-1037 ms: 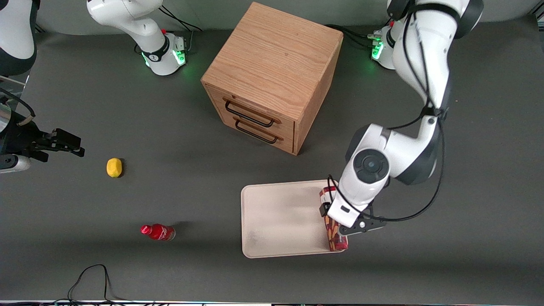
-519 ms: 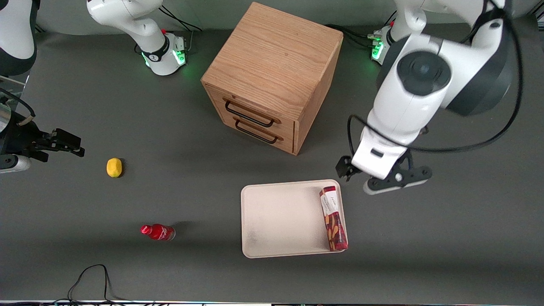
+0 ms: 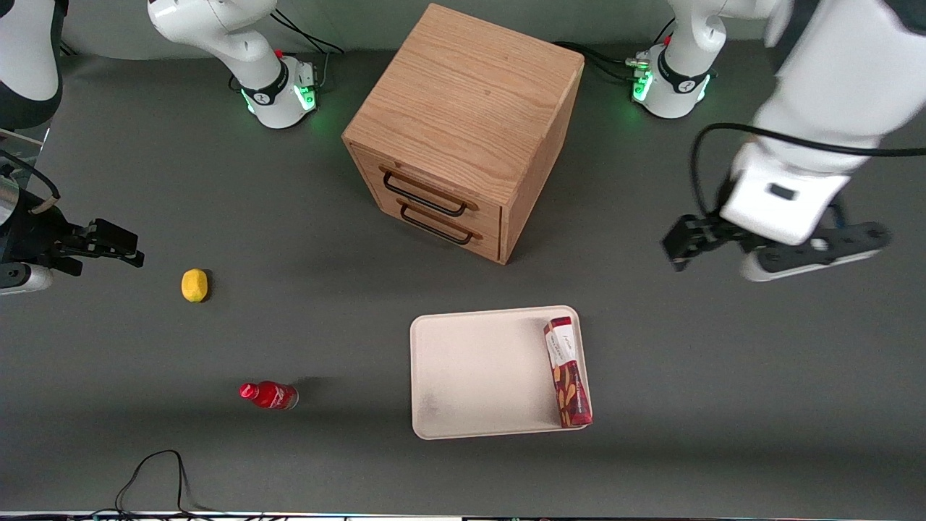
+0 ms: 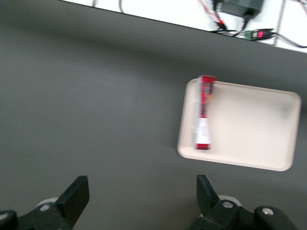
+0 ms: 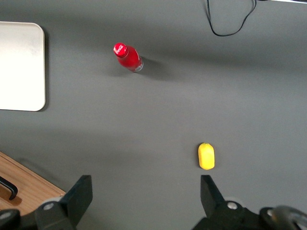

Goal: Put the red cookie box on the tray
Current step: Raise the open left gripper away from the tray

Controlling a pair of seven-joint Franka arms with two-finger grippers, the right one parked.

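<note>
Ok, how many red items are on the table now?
2. The red cookie box lies on the tray, along its edge toward the working arm. A small red bottle stands toward the parked arm's end. The pincer, open, holds nothing.

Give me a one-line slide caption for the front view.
Red cookie box lies along the tray's edge; open left gripper hangs above bare table, off toward the working arm's end.

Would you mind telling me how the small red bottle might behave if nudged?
The red bottle stands upright, so it would probably tip over. It looks small, likely light. The open gripper hangs far from it, toward the working arm's end.
</note>
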